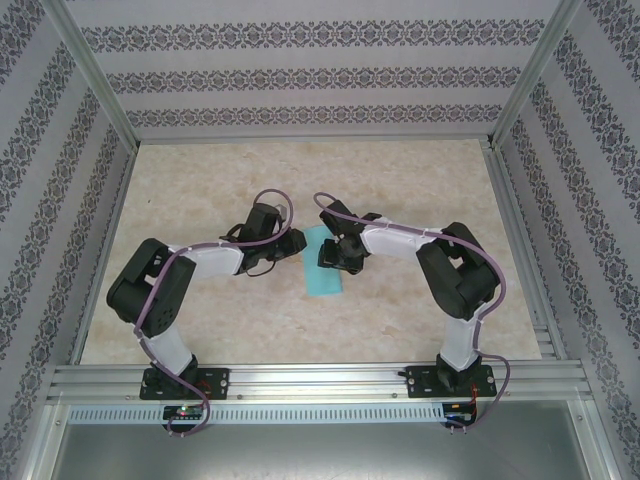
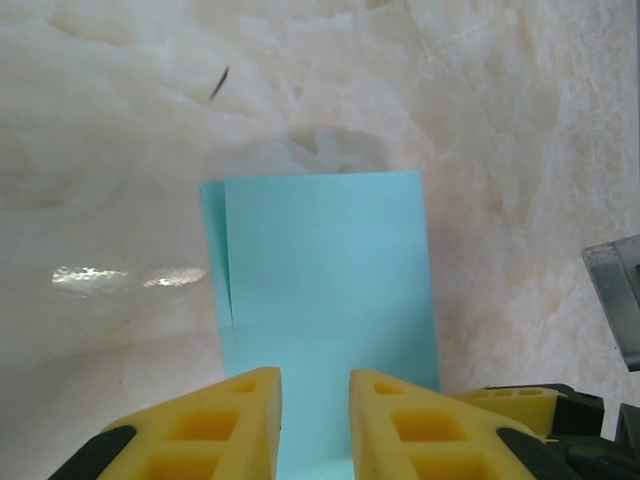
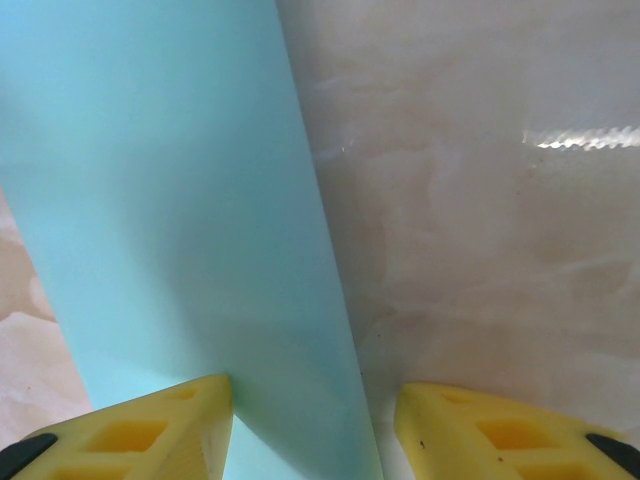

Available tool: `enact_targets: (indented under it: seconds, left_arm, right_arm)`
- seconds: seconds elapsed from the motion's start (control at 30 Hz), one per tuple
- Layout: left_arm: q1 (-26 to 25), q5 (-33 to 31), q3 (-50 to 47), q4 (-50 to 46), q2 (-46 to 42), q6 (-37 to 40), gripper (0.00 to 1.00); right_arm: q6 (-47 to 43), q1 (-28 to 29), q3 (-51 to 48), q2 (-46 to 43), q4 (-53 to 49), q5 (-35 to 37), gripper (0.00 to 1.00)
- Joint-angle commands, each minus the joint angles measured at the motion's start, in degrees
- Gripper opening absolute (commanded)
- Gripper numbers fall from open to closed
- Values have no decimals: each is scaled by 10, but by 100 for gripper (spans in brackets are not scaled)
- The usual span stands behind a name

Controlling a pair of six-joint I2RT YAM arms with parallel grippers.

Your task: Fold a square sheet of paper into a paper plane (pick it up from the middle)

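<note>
Nearest, bolted at the rail [image 1: 320, 380], left arm [image 1: 165, 290] and right arm [image 1: 455, 275] reach inward over the marbled counter [image 1: 400, 190]. Turquoise sheet of paper [image 1: 323, 265], folded to a rectangle with layers slightly offset, lies flat mid-counter between them. Right gripper [image 3: 315, 425] stands open, straddling one long edge. Left gripper [image 2: 315, 420] is narrowly parted beside a long edge, the sheet showing in the gap.

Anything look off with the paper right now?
Yes, the fold is slightly off. On the folded turquoise paper, the layers don't line up: a thin strip of the bottom layer sticks out past the top layer's left edge in the left wrist view. No tears or spills visible.
</note>
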Motion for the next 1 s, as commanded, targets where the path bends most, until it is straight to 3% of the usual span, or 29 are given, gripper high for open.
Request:
enact_targets:
  seconds: [0.0, 0.97]
  left_arm:
    - [6, -31, 15, -28, -27, 15, 26]
    - [11, 12, 48, -60, 28, 43, 22]
  right_arm:
    - [-1, -4, -20, 67, -24, 65, 51]
    - [-40, -4, -17, 108, -37, 68, 53]
